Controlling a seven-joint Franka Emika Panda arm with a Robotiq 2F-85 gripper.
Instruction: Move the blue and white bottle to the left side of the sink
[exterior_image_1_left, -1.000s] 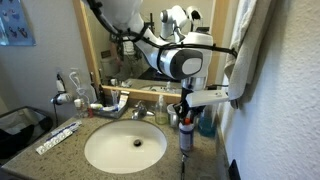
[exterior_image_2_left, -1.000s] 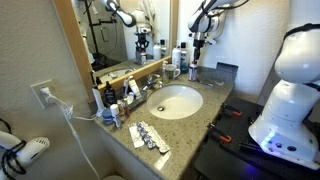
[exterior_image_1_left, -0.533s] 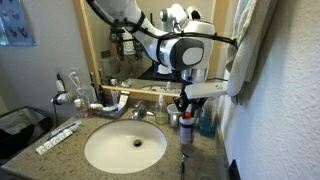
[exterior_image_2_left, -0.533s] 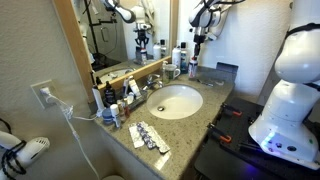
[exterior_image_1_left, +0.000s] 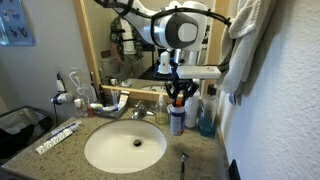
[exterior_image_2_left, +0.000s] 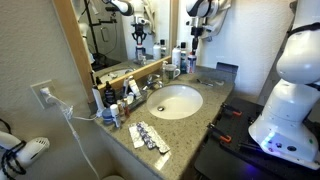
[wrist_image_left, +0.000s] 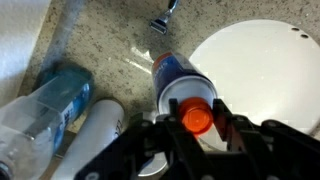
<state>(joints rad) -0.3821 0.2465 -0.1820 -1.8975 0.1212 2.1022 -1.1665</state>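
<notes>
Speckled beige counter (exterior_image_1_left: 45, 150) is wrapping around the round white sink (exterior_image_1_left: 110, 152) in a small bathroom, with a chrome faucet (exterior_image_1_left: 125, 106) and a mirror sitting behind it. In both exterior views the arm is reaching down from the upper part of the frame, and the gripper (exterior_image_1_left: 178, 94) is hanging above the counter strip at the sink's right edge in this view, and at the far rim of the basin (exterior_image_2_left: 178, 103) in an exterior view from the opposite end, where the gripper (exterior_image_2_left: 196, 31) is showing small near the top.

The wrist view is looking straight down. The gripper (wrist_image_left: 197, 116) is pinching the reddish-orange top of the blue and white bottle (wrist_image_left: 177, 80), its dark fingers (wrist_image_left: 227, 116) pressing in narrowly from both sides. The bottle is pointing up the frame over the granite, just beside the sink (wrist_image_left: 262, 60) at the right. Its base is off the counter. A razor (wrist_image_left: 164, 17) is lying beyond it at the top edge. At the lower left, a blue translucent bottle (wrist_image_left: 50, 100) and a white bottle (wrist_image_left: 95, 128) are standing side by side.
</notes>
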